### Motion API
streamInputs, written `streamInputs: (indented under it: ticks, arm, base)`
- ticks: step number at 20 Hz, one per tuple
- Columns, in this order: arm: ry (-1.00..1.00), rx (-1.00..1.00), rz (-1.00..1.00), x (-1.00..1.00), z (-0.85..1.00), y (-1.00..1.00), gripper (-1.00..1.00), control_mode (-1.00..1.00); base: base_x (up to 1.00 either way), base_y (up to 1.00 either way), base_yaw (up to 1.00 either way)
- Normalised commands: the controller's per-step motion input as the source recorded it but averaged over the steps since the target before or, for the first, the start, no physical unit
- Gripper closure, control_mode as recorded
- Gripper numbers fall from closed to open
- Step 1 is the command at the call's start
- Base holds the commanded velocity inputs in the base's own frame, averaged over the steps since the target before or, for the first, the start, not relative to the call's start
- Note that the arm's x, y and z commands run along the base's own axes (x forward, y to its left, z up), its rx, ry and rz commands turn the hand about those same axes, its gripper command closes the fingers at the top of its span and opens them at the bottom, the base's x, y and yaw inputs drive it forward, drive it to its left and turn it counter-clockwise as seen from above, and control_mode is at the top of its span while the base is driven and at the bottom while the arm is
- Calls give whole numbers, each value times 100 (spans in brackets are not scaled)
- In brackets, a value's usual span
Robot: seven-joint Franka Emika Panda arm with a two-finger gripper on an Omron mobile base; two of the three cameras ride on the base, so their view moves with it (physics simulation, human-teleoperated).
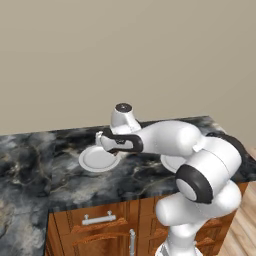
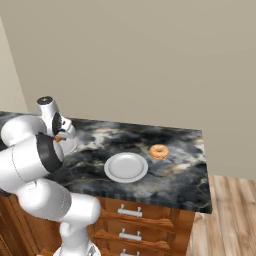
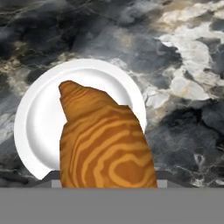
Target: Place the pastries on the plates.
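While hovering: gripper (image 1: 114,148) is clasping croissant (image 3: 103,140) above left plate (image 3: 33,118).
Risk: releasing off-centre is sending it rolling onto worktop (image 3: 183,57).

Your croissant (image 3: 105,140) hides the claw's fingertips (hand view) and part of the plate (image 3: 35,118). The arm covers most of the second plate (image 1: 172,162).

Glossy dark marble counter (image 2: 175,175), wooden drawers (image 2: 135,220).
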Motion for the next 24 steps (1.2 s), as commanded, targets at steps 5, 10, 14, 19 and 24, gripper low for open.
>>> streamInputs:
  ticks: [5,10,14,19,24]
  arm:
    - [1,0,1,0,-33,37,100,-100]
    - [0,0,0,0,-43,22,100,-100]
    - [-1,0,0,4,-30,10,100,-100]
    - [-3,0,0,15,-10,2,100,-100]
    - [0,0,0,42,0,0,100,-100]
  base:
    - [0,0,0]
    - [0,0,0]
    - [0,0,0]
    - [0,0,0]
    - [0,0,0]
